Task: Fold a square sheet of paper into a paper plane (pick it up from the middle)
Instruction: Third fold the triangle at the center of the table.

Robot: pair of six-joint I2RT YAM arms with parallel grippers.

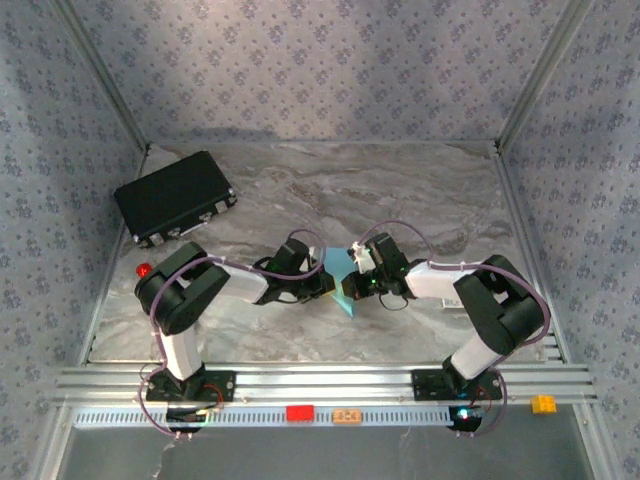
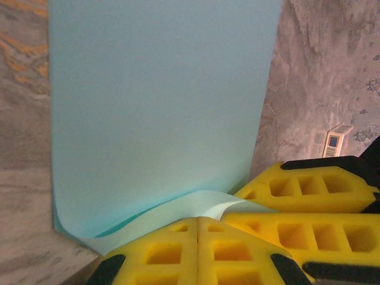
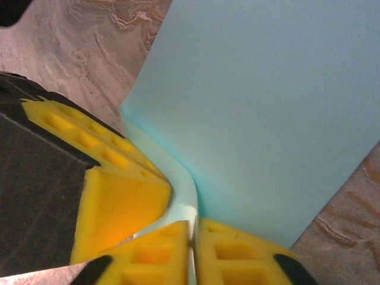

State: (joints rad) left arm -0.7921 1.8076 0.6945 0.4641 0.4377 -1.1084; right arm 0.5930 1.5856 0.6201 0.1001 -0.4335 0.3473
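1. Top external view: the square sheet of paper (image 1: 345, 292) is mid-table (image 1: 400, 190), held up between both wrists and well apart from the black case (image 1: 175, 198).
2. Left gripper (image 2: 198, 224): pads pressed fully together, with the sheet's curled edge apparently caught at the tips.
3. Right gripper (image 3: 191, 231): nearly closed, the paper's edge nipped in the slit.
4. It looks feather-light, floppy and slick, and it bows under its own weight. I'd pinch flat and gently near an edge, since a hard tug would likely crease or tear it.
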